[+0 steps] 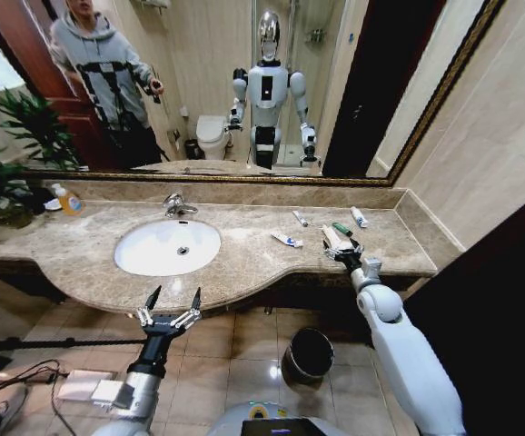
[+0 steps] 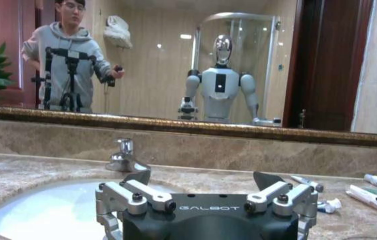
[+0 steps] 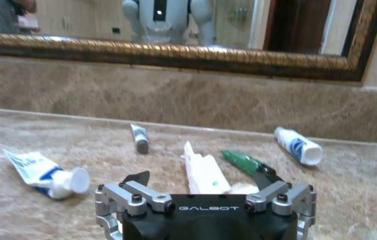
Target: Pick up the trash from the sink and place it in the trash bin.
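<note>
A: Where is the trash seen?
B: It is found on the countertop (image 1: 244, 263) right of the sink (image 1: 167, 247), not in the basin; a white-and-blue tube (image 3: 45, 174), a small grey-white tube (image 3: 139, 138), a whitish wrapper (image 3: 204, 172), a dark green tube (image 3: 244, 162) and another white tube (image 3: 298, 145) are spread apart.
A: How are the grippers held?
B: The right gripper (image 1: 342, 252) is poised over the whitish wrapper, fingers spread wide around it; nothing is gripped. The left gripper (image 1: 172, 302) is held before the counter edge, fingers wide. The trash bin (image 1: 307, 354) is seen on the floor below.
</note>
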### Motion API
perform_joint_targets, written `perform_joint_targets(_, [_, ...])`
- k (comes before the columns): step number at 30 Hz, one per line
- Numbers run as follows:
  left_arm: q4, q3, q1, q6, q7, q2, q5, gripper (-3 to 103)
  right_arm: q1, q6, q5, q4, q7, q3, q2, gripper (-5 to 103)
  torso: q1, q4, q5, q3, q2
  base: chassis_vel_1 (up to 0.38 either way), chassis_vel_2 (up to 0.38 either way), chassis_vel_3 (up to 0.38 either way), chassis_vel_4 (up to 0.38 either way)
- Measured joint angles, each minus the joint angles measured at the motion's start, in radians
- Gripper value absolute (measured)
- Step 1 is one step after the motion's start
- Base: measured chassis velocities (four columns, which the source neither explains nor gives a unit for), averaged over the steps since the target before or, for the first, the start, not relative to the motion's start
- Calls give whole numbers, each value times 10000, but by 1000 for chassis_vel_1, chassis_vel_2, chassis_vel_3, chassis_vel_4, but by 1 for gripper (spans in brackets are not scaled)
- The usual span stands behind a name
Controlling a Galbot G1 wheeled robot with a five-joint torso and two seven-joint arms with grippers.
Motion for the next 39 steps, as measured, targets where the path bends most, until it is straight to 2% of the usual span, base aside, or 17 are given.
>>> perform_joint_targets(5, [0,0,0,0,0,0,0,100,227,29,18,-384,-27,-41,16,102,-1,1,-1,0,0,0,0,0,0])
perform_joint_targets(12, [0,0,0,0,0,-1,0,100,280,178,-77,-656,-148,-80,74,79,-1,0,-2,-1,0,0,0,0,0])
perform_joint_targets(14, [0,0,0,0,0,0,0,100,281,185,-83,-673,-149,-84,84,79,-1,0,-2,-1,0,0,0,0,0])
perform_joint_targets(20, [0,1,0,0,0,0,0,100,365,202,-113,-848,-150,-104,125,60,-1,0,-1,-1,0,0,0,0,0])
perform_joint_targets(21, [0,1,0,0,0,0,0,100,365,202,-113,-848,-150,-104,125,60,-1,0,-1,-1,0,0,0,0,0])
perform_joint_targets(29, [0,0,0,0,0,0,0,100,409,204,-21,-864,-125,-38,117,36,-1,0,-1,-1,0,0,0,0,0])
perform_joint_targets(31, [0,0,0,0,0,0,0,100,408,205,-19,-864,-125,-33,117,36,-1,0,-1,-1,0,0,0,0,0])
perform_joint_targets(32, [0,0,0,0,0,0,0,100,404,207,-11,-865,-124,-13,117,27,-1,0,-1,-1,0,0,0,0,0])
perform_joint_targets(36, [0,0,0,0,0,0,0,100,400,210,18,-868,-124,7,116,20,-1,0,-1,-1,1,0,0,0,0])
perform_joint_targets(38, [0,0,0,0,0,0,0,100,393,213,45,-868,-124,22,105,12,-1,0,-1,-1,1,0,0,0,0])
perform_joint_targets(39, [0,0,0,0,0,0,0,100,391,213,64,-867,-123,28,99,12,-1,0,-1,-1,0,0,0,0,0])
